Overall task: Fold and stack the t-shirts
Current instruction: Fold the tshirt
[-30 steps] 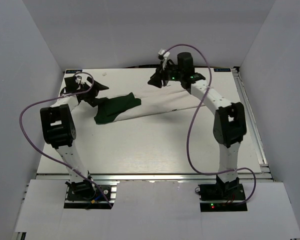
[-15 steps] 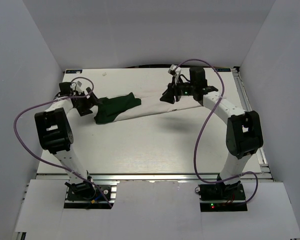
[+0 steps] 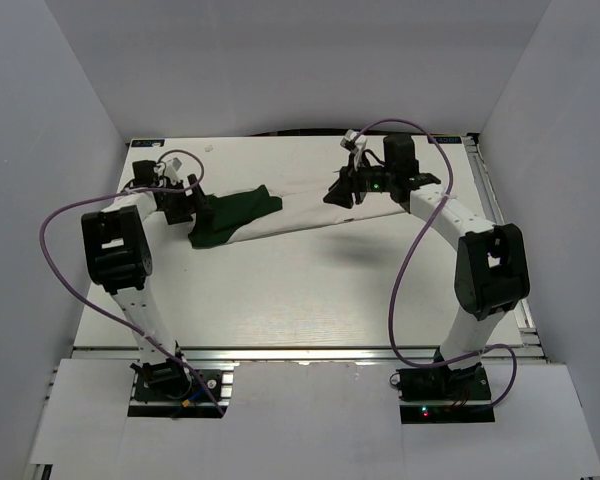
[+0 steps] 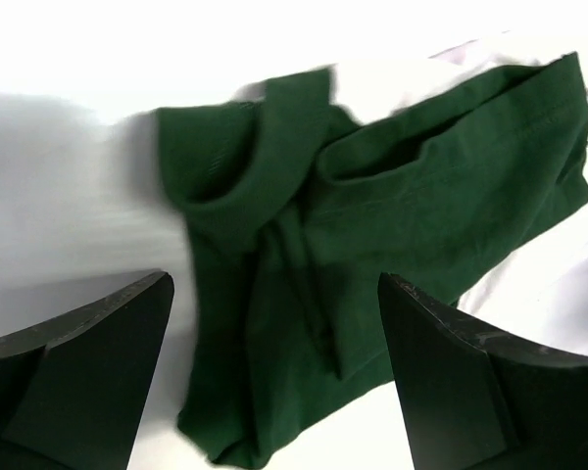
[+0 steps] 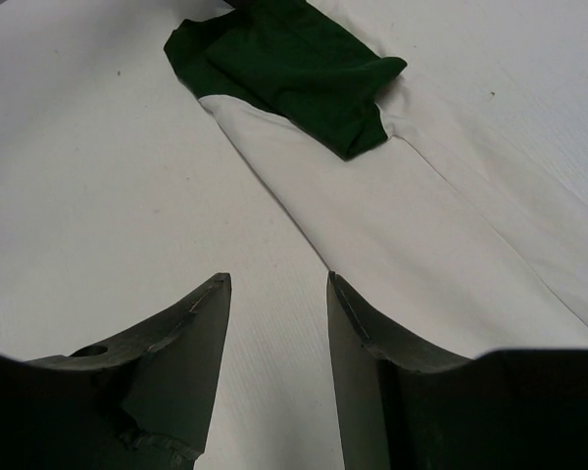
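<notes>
T-shirt (image 3: 305, 212) lies long, left to right, across the upper middle. Left gripper (image 3: 188, 202) is wide open beside its green sleeve (image 3: 230, 215); right gripper (image 3: 337, 192), open and empty, is near the other end.

No text, label or number legible in any view. Small blue marks (image 3: 146, 142) at the far-left corner of the table (image 3: 280, 290), beyond the left gripper (image 3: 200, 202), too small to read. A like mark beyond the right gripper (image 3: 333, 192), at the far-right corner, also unreadable.
</notes>
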Controlling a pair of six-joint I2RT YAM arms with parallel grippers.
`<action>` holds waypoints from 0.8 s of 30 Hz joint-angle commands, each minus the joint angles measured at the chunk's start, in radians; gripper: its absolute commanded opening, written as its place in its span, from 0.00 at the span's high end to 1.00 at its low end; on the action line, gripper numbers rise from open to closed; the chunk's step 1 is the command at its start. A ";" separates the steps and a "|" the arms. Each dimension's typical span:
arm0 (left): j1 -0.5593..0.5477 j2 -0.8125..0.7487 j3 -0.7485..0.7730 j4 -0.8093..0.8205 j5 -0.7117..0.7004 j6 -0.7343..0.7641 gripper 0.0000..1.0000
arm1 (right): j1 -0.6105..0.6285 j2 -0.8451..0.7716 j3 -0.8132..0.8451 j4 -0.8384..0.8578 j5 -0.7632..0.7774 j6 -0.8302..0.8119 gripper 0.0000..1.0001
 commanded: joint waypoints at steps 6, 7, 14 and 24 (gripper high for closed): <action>-0.047 0.064 0.037 -0.015 0.014 0.039 0.05 | -0.021 -0.051 -0.022 0.017 -0.008 0.015 0.50; -0.051 0.065 0.035 -0.015 0.020 0.038 0.06 | -0.021 -0.052 -0.024 0.020 -0.006 0.016 0.50; -0.074 0.068 -0.024 -0.018 -0.009 0.016 0.26 | -0.024 -0.057 -0.031 0.026 0.000 0.024 0.49; -0.089 0.050 -0.012 -0.015 0.026 -0.048 0.77 | -0.030 -0.079 -0.065 0.025 0.011 0.013 0.49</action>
